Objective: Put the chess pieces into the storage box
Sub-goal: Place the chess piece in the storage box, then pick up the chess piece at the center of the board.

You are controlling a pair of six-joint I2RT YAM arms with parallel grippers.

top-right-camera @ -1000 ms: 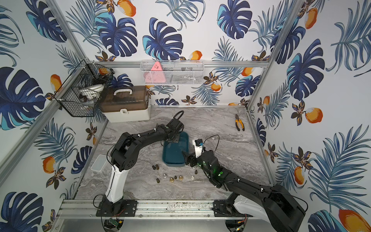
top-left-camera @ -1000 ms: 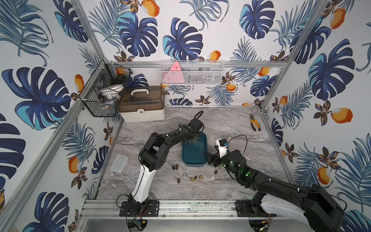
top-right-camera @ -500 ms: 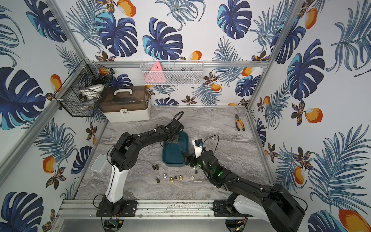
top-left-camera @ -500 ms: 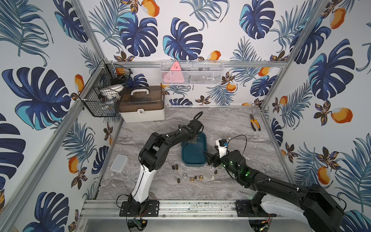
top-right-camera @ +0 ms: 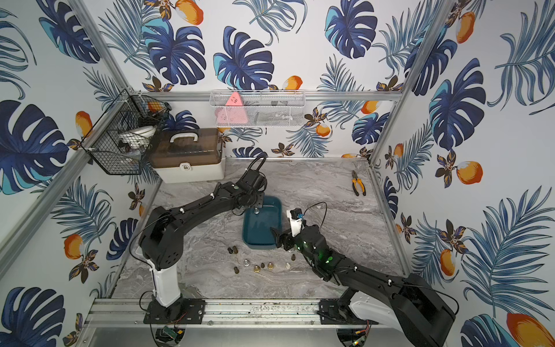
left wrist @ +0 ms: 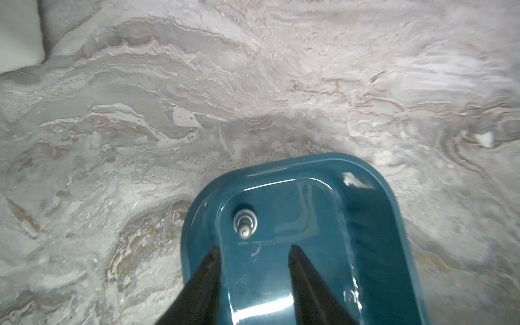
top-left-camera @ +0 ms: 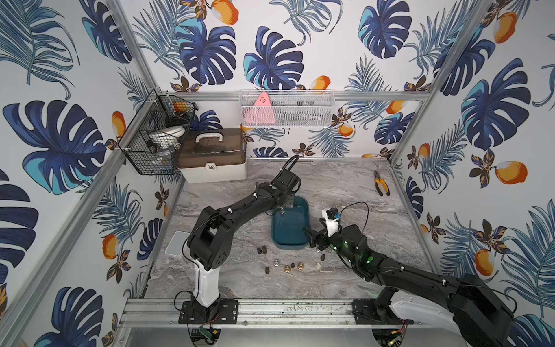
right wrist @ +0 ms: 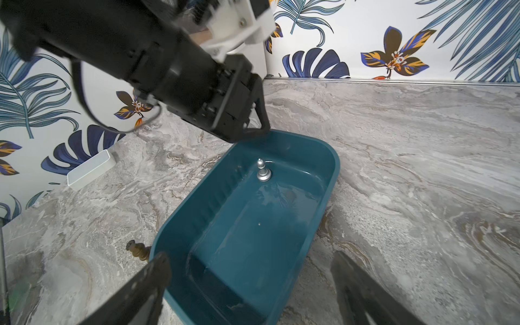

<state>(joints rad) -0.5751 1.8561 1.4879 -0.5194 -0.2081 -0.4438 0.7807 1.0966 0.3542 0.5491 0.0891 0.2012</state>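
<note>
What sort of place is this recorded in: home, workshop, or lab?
Probably a lab-style robot test cell: two robot arms bolted to an aluminium rail, leaf-print panel walls on a metal frame, and a marble-look tabletop holding staged props like the storage box.

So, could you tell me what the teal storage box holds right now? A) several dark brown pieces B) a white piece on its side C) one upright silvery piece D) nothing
C: the right wrist view shows one silvery piece standing upright, alone in the storage box.
</note>
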